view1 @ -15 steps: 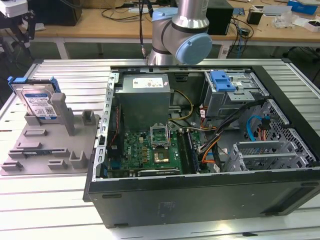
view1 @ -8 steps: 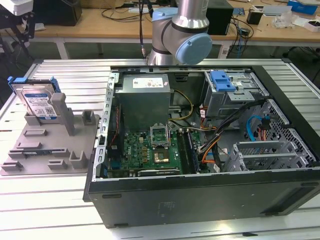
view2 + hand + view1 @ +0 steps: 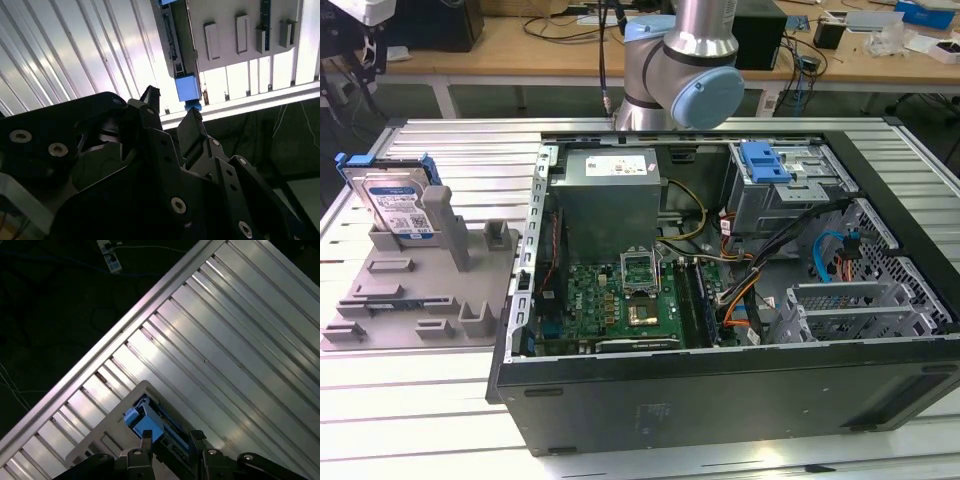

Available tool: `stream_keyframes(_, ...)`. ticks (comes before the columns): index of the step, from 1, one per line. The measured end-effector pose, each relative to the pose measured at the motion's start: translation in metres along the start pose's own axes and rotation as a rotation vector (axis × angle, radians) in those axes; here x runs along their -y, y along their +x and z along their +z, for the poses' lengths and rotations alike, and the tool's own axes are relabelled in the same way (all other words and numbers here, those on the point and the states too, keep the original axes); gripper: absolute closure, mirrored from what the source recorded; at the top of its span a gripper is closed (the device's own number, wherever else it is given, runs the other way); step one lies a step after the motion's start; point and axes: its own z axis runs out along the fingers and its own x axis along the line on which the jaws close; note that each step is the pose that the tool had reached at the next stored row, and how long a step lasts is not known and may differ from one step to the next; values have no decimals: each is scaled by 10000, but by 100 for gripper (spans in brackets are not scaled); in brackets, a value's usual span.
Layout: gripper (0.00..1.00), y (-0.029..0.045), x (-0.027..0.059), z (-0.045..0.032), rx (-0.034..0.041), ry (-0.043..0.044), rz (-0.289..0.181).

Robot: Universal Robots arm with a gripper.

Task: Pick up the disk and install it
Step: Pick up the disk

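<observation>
Slatted table (image 3: 450, 150): one disk (image 3: 398, 205), one claw (image 3: 171, 105)

From my station I see the arm (image 3: 678, 40) at the far side of the exterior view: a silver tube dropping into a thick grey joint (image 3: 655, 85) with a pale blue end cap (image 3: 708, 95) turned toward the camera.

In both wrist views I am looking along the pincer (image 3: 171, 107) (image 3: 171, 440) toward its tips. Its body is black, built of flat linkage plates held by bright screws (image 3: 178, 204). The two fingers (image 3: 192, 125) taper to narrow ends and stand apart, with a plain gap between them. In the first wrist view the fingertips (image 3: 146, 442) sit level with one another, jaws parted and gripping nothing.
</observation>
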Motion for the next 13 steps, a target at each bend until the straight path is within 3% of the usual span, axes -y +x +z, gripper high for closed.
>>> stream_keyframes(4, 58, 0, 0, 0, -50, 12, -828)
stream_keyframes(6, 58, 0, 0, 2, -90, 21, -1491)
stream_keyframes(13, 58, 0, 1, 6, -181, 46, -2872)
